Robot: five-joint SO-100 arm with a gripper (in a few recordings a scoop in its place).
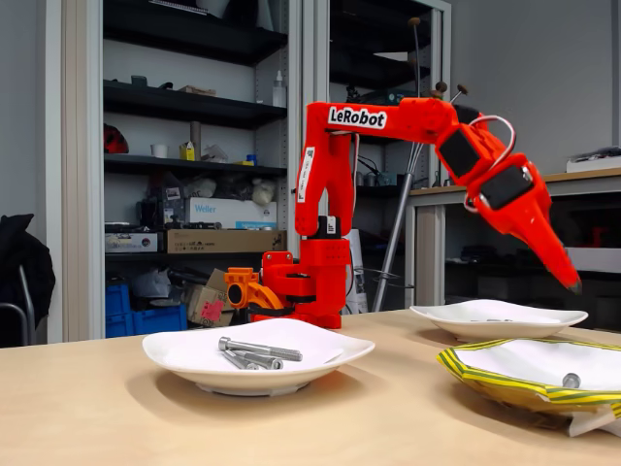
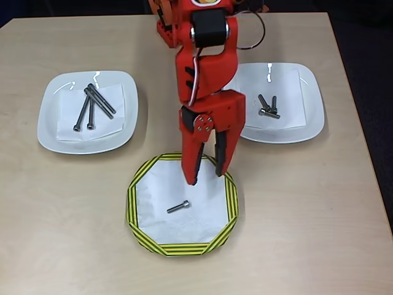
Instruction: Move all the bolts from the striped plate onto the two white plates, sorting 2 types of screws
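The striped plate (image 2: pixel 132 203) (image 1: pixel 485 381) lies at the front middle of the table and holds one short bolt (image 2: pixel 178 208) (image 1: pixel 571 381) on its white centre. My red gripper (image 2: pixel 206 177) (image 1: pixel 570 280) hangs open above the plate's back part, pointing down, with nothing between its fingers; the bolt is a little ahead and left of the tips in the overhead view. The left white plate (image 2: pixel 46 123) (image 1: pixel 165 354) carries four long bolts (image 2: pixel 92 107) (image 1: pixel 257 350). On the right white plate (image 2: pixel 313 110) (image 1: pixel 437 316) sit short bolts (image 2: pixel 268 107).
The arm's red base (image 1: pixel 301 286) stands at the table's back middle, between the two white plates. In the overhead view the table's right edge (image 2: pixel 362 153) drops to a dark floor. Shelves and a workbench stand behind the table.
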